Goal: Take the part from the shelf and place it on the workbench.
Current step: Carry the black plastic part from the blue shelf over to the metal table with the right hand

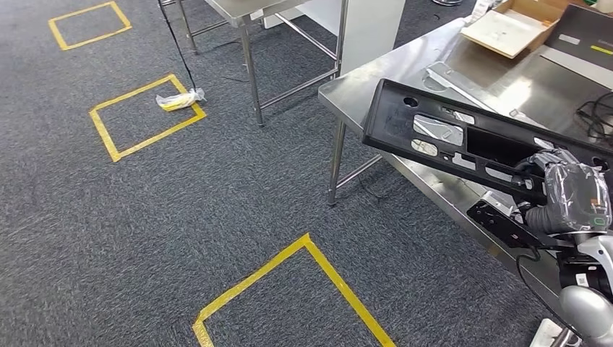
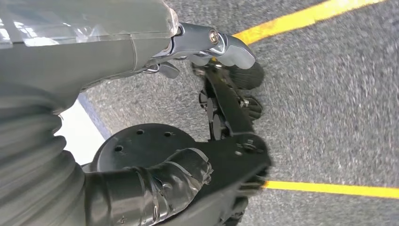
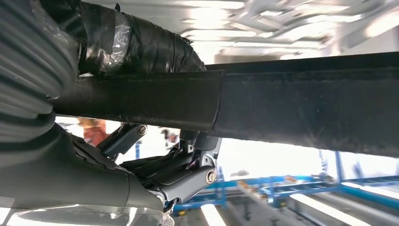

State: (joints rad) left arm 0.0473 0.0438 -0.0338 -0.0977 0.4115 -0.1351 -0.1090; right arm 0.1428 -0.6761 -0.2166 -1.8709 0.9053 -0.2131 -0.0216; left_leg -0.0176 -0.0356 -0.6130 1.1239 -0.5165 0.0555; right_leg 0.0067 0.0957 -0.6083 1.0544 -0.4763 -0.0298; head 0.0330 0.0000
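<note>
The part is a long black plastic panel with several cut-outs. It hangs tilted over the near edge of the steel workbench, its far end stopping short of the bench corner. My right hand, wrapped in black tape and plastic, grips the panel's long near side. In the right wrist view the panel runs across as a dark bar, with my right hand clamped around it from both sides. My left hand hangs over the grey carpet, fingers apart, holding nothing.
On the workbench lie a cardboard box, a metal strip and black cables. A second steel table stands further back. Yellow tape squares mark the carpet, one with a crumpled wrapper.
</note>
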